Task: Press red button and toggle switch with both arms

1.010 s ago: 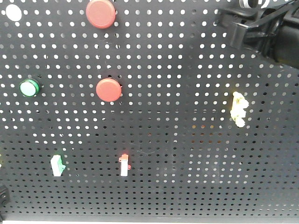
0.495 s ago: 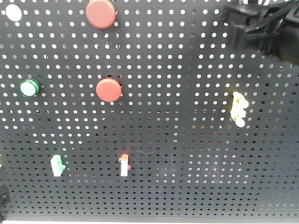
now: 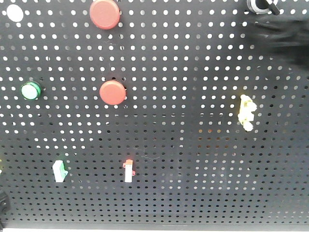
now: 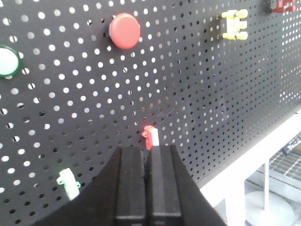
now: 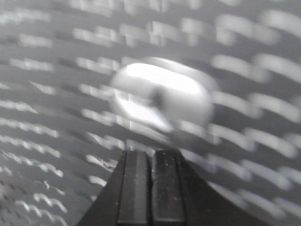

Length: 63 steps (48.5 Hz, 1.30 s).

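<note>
Two red buttons sit on the black pegboard (image 3: pixel 193 72), one at the top (image 3: pixel 105 13) and one mid-left (image 3: pixel 112 93). A small red toggle switch (image 3: pixel 128 170) is mounted lower down. In the left wrist view my left gripper (image 4: pixel 147 149) is shut, with its tips just below the red toggle switch (image 4: pixel 150 136), and a red button (image 4: pixel 124 30) is higher up. My right gripper (image 5: pixel 151 153) is shut and faces a blurred white round toggle switch. In the front view the right arm (image 3: pixel 282 36) is only a dark blur at the top right.
Also on the board are a green button (image 3: pixel 30 91), a white button (image 3: pixel 14 13), a yellow toggle (image 3: pixel 247 112) and a green toggle (image 3: pixel 59 171). The board's white bottom edge (image 4: pixel 263 146) shows in the left wrist view.
The right arm has moved to the right and slightly down at the top corner of the front view and is now a motion blur. The buttons and toggles look unchanged.
</note>
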{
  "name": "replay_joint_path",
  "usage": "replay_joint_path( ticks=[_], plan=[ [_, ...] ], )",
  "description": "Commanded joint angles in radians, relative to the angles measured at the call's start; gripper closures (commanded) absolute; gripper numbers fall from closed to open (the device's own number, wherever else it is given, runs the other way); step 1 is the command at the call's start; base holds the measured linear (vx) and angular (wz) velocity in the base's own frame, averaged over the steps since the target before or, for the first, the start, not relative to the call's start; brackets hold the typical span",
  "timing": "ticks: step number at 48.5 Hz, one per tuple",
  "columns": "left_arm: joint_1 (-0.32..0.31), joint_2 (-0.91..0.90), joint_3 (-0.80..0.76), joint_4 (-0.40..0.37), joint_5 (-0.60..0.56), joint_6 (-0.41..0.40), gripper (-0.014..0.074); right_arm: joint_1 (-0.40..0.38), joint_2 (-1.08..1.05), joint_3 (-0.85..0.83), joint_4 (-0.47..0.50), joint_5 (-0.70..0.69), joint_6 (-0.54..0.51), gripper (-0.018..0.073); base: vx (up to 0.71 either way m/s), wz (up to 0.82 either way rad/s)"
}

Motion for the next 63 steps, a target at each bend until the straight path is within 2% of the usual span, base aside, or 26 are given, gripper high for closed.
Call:
replay_joint_path(
  ticks=[1, 12, 18, 23, 31, 38, 43, 54, 63],
  plan=[
    [0.001, 0.004, -0.026, -0.014, -0.072, -0.009, 0.0594, -0.048, -0.030, -0.027, -0.001, -0.020, -0.009, 0.0564, 0.00, 0.00],
    [0.001, 0.004, -0.026, -0.013, -0.059, -0.009, 0.0594, -0.053, -0.112, -0.027, -0.016, 0.050, -0.099, 0.0564, 0.00, 0.00],
    [0.001, 0.004, -0.023, -0.013, -0.039, -0.009, 0.0594, -0.053, -0.162, -0.027, -0.099, 0.108, -0.075, 0.0564, 0.00, 0.00],
    [0.001, -0.005, 0.007, -0.013, -0.050, -0.009, 0.0594, -0.053, -0.216, 0.012, -0.199, 0.115, -0.005, 0.0564, 0.00, 0.00],
    [0.001, -0.074, 0.141, -0.014, -0.139, -0.096, 0.0594, -0.053, -0.410, 0.288, -0.336, -0.031, 0.071, 0.0564, 0.00, 0.00],
    [0.001, -0.160, 0.277, -0.014, -0.191, -0.172, 0.0594, -0.053, -0.615, 0.573, -0.351, -0.140, 0.073, 0.0564, 0.00, 0.00],
    [0.001, -0.182, 0.332, -0.014, -0.195, -0.187, 0.0594, -0.053, -0.732, 0.731, -0.351, -0.203, 0.053, 0.0564, 0.00, 0.00],
    [0.001, -0.184, 0.393, -0.014, -0.112, -0.187, 0.0594, -0.053, -0.893, 0.951, -0.336, -0.172, 0.056, 0.0563, 0.00, 0.00],
    [0.001, -0.184, 0.406, -0.014, -0.028, -0.187, 0.0594, -0.053, -0.920, 1.084, -0.336, -0.167, 0.056, 0.0563, 0.00, 0.00]
  ],
)
